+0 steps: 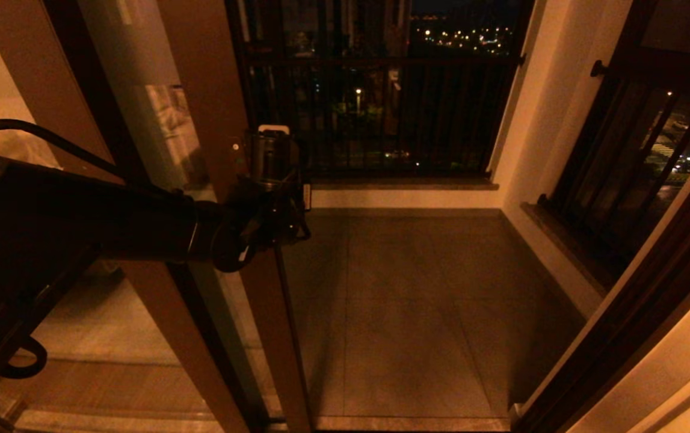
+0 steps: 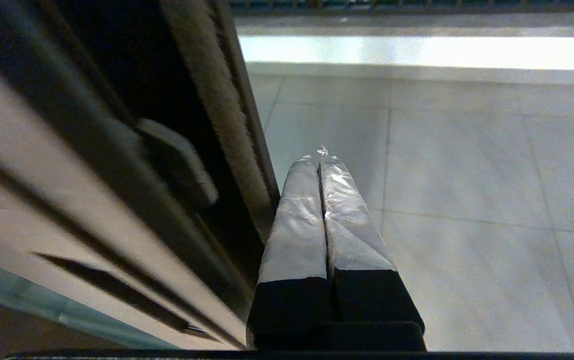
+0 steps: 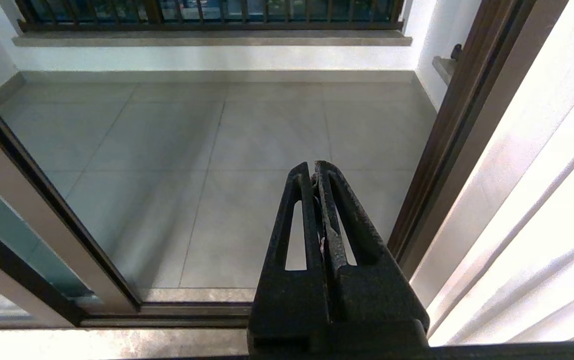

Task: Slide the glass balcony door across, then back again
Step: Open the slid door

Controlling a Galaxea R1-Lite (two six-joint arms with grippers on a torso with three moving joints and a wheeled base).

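Observation:
The glass balcony door [image 1: 206, 90] stands at the left with its dark brown stile leaning across the head view, and the doorway to its right is open. My left gripper [image 1: 272, 150] is shut with nothing in it, beside the stile's free edge at about mid-height. In the left wrist view its taped fingers [image 2: 297, 220] lie pressed together along the door's edge, next to the brush seal [image 2: 221, 115] and a small handle [image 2: 179, 162]. My right gripper [image 3: 313, 167] is shut and empty, held back on the room side of the threshold, and is hidden from the head view.
Grey floor tiles [image 1: 405, 300] lie beyond the opening, ending at a low wall with a dark railing [image 1: 381, 108]. The brown door jamb [image 1: 621, 319] bounds the right side. The floor track [image 3: 191, 312] runs along the threshold, and a black cable [image 1: 38, 135] loops over my left arm.

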